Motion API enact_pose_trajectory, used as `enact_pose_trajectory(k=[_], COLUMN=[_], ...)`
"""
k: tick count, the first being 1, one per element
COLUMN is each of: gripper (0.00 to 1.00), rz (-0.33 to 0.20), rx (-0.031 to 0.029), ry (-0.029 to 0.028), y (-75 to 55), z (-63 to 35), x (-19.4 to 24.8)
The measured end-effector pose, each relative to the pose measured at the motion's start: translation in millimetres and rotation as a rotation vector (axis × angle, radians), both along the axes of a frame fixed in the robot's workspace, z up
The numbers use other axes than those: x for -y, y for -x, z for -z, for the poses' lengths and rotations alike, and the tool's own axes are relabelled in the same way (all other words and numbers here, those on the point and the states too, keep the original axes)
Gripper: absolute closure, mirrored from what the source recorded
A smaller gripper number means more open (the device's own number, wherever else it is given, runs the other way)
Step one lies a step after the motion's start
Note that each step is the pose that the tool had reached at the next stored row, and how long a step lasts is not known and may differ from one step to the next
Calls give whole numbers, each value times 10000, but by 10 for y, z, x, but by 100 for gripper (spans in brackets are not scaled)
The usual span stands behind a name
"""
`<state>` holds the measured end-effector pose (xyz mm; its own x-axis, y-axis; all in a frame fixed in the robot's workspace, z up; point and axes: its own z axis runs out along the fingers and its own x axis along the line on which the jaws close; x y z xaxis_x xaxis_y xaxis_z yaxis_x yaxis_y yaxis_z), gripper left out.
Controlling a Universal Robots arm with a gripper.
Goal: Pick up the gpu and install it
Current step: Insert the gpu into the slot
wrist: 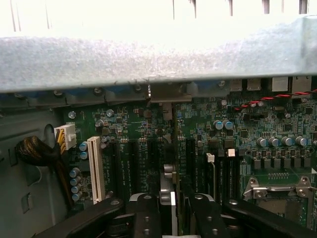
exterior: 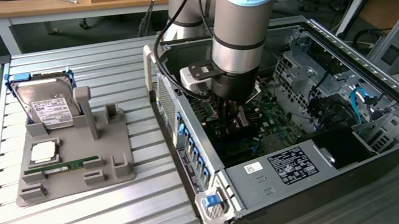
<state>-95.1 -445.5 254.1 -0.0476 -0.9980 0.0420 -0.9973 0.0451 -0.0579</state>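
1 hard drive (exterior: 45,102), 1 memory stick (exterior: 72,163), 1 computer case (exterior: 309,150).

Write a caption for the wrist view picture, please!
Fingers hold the gpu upright over the motherboard slots inside the computer case.

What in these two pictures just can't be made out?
- Exterior view: the jaws and the gpu, deep in the computer case, hidden behind the arm's wrist.
- Wrist view: the gpu shows edge-on between the jaws; its lower part is cut off by the picture's edge, so whether it is seated in a slot is unclear.
- Exterior view: the hard drive label's print is too small.
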Motion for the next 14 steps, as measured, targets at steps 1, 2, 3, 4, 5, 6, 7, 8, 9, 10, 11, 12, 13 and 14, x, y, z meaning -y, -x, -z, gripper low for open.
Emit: enact_pose_trajectory(k=[1, 2, 3, 4, 5, 6, 7, 8, 9, 10, 11, 12, 13, 14], gripper=[73, 73, 73, 71, 71, 71, 65, 60, 53, 53, 47, 47, 47, 47], rz=[0, 0, 0, 0, 0, 0, 0, 0, 0, 0, 0, 0, 0, 0], rx=[1, 1, 0, 1, 1, 2, 3, 2, 1, 1, 0, 0, 0, 0], ry=[-1, -1, 0, -2, -2, -2, -4, -4, -2, -2, 0, 0, 0, 0], y=[0, 0, 0, 0, 0, 0, 0, 0, 0, 0, 0, 0, 0, 0], z=[0, 0, 0, 1, 1, 1, 2, 1, 1, 1, 0, 0, 0, -1], x=[0, 0, 0, 0, 0, 0, -1, 0, 0, 0, 0, 0, 0, 0])
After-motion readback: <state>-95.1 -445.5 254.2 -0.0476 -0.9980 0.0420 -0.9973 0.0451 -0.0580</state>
